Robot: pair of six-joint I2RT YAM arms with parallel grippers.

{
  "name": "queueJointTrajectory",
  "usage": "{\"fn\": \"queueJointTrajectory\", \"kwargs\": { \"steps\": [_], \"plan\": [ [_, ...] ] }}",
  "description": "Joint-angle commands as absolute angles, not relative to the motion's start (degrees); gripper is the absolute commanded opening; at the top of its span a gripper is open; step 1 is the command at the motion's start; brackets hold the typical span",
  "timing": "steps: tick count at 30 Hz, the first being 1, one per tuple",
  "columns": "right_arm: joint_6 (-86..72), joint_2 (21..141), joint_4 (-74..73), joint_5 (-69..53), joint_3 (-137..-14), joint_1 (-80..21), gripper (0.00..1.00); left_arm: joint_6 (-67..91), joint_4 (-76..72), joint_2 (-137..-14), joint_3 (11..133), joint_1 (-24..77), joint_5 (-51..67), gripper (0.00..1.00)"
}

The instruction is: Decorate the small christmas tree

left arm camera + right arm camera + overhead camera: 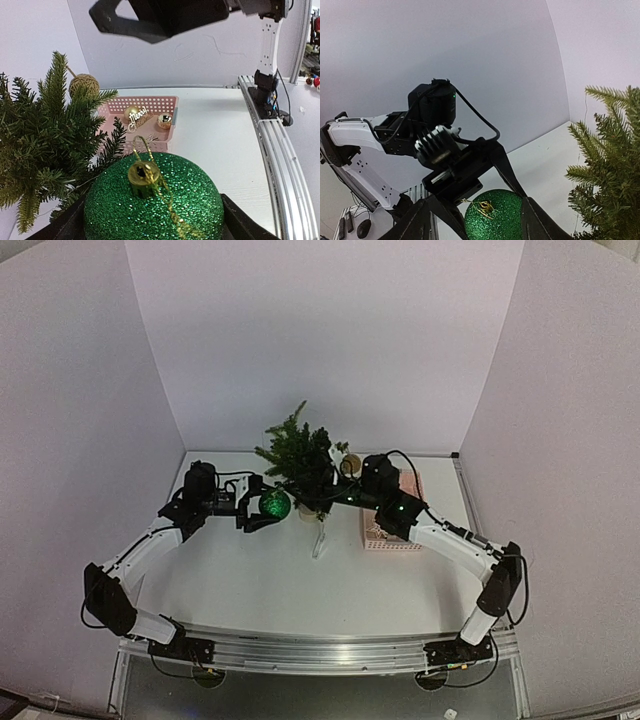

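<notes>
While my left gripper clamps a green glitter bauble between its black fingers, the bauble's gold cap points up and its gold cord lies loose down the front. My right gripper hovers close opposite, its jaws spread apart with nothing between them. Its wrist view faces the bauble and the left arm behind it.

The small christmas tree stands on the white table between my two wrists, just to the right of the bauble in the overhead view. Its branch tips come near the glitter, but I cannot tell whether they touch. A twine ball shows at the tree's far side, and I cannot tell whether it hangs on a branch.

On the tree's other side, under my right arm, sits a pink basket holding two gold baubles and a "Merry" sign.
</notes>
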State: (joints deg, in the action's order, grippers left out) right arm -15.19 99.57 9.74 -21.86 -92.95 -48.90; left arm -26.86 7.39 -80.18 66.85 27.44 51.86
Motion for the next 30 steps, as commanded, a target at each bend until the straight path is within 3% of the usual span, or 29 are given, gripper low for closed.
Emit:
{"fn": "queueJointTrajectory", "kwargs": {
  "steps": [1,5,8,27,30],
  "plan": [
    [-13.0,96.4,4.7,-21.1,-93.7,-49.2,0.6,-36.2,12.7,-77.2,69.7,27.6,49.4,0.56],
    [-13.0,99.0,2.0,-28.5,-95.9,-49.2,0.52,-36.8,14.3,-76.8,70.3,27.6,51.4,0.56],
    [-11.7,102.2,-3.8,-33.0,-99.7,-49.0,0.54,-36.1,14.7,-77.2,70.7,27.6,52.7,0.56],
    [-12.9,109.2,-5.0,-36.8,-105.9,-47.9,0.42,-34.5,15.8,-77.8,71.4,27.6,55.5,0.56],
    [-13.1,110.0,-4.9,-36.8,-106.9,-47.9,0.36,-34.4,15.6,-77.8,71.1,27.6,55.4,0.56]
  ]
}}
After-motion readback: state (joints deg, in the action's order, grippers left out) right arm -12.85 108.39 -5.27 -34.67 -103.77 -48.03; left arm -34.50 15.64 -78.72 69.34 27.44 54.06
